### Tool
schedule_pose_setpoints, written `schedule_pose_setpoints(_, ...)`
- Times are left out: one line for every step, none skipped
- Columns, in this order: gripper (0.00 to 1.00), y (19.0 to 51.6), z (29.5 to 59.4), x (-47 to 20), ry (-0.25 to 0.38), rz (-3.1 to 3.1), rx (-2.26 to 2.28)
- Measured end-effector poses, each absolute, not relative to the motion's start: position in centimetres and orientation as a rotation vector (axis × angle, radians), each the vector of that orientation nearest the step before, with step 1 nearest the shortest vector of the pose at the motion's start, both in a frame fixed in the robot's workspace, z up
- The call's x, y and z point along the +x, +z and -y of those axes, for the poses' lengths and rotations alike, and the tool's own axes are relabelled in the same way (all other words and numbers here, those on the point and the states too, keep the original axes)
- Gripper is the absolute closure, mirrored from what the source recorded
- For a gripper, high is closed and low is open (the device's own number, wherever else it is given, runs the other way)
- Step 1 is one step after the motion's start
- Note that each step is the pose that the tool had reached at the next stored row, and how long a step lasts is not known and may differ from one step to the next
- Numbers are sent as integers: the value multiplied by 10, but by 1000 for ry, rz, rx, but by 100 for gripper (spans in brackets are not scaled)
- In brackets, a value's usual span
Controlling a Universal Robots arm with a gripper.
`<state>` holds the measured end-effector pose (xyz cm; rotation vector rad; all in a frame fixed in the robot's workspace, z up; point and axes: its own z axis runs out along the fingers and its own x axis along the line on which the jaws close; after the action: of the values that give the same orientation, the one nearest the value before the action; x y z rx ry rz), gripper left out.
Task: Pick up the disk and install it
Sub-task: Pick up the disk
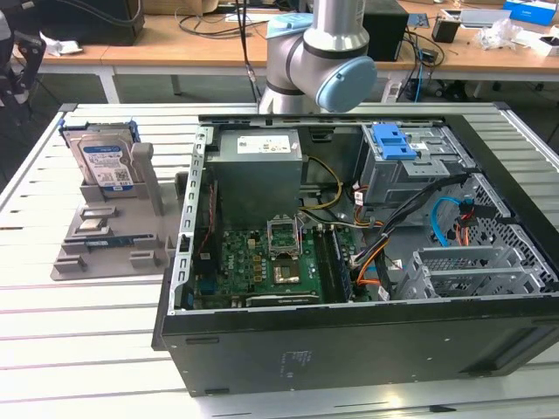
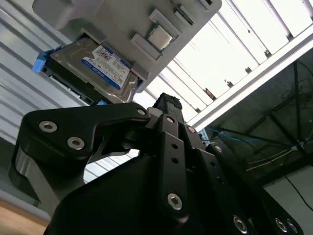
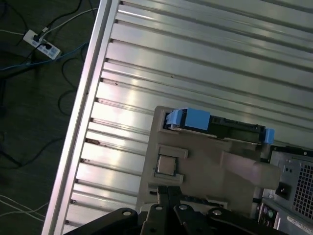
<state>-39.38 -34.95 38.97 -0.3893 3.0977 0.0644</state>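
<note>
The disk (image 1: 106,161) is a silver drive with a white-and-blue label in a blue carrier. It stands upright in a slot of the grey holder (image 1: 109,244) on the exterior view's left, outside the computer case. The second wrist view shows the disk's (image 2: 98,63) labelled face, and the first wrist view shows the disk's (image 3: 195,120) upper edge. My gripper (image 3: 165,191) hangs in the air above the holder, apart from the disk. Its black fingers (image 2: 166,104) are shut together with nothing between them.
An open black computer case (image 1: 349,349) lies on the slatted metal table (image 1: 87,314), showing a motherboard (image 1: 262,262), a grey power-supply box (image 1: 258,170) and a blue latch (image 1: 393,140) on a grey cage. Small parts sit on the holder. Cables lie on the floor past the table's edge (image 3: 83,98).
</note>
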Motion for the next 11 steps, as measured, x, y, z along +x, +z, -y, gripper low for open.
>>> schedule_pose_setpoints(89, 390, 349, -394, 65, -3095, -414)
schedule_pose_setpoints(89, 390, 349, -394, 65, -3094, -424)
schedule_pose_setpoints(89, 390, 350, -394, 65, -3089, -457)
schedule_pose_setpoints(89, 390, 349, -394, 65, -3087, -474)
schedule_pose_setpoints(89, 390, 349, -394, 65, -3086, -485)
schedule_pose_setpoints(89, 390, 349, -394, 65, -3083, -500)
schedule_pose_setpoints(89, 390, 349, -394, 66, -3082, -510)
schedule_pose_setpoints(89, 390, 349, -394, 66, -3080, -525)
schedule_pose_setpoints(89, 390, 349, -394, 66, -3078, -536)
schedule_pose_setpoints(89, 390, 349, -394, 66, -3076, -545)
schedule_pose_setpoints(89, 390, 349, -394, 66, -3074, -557)
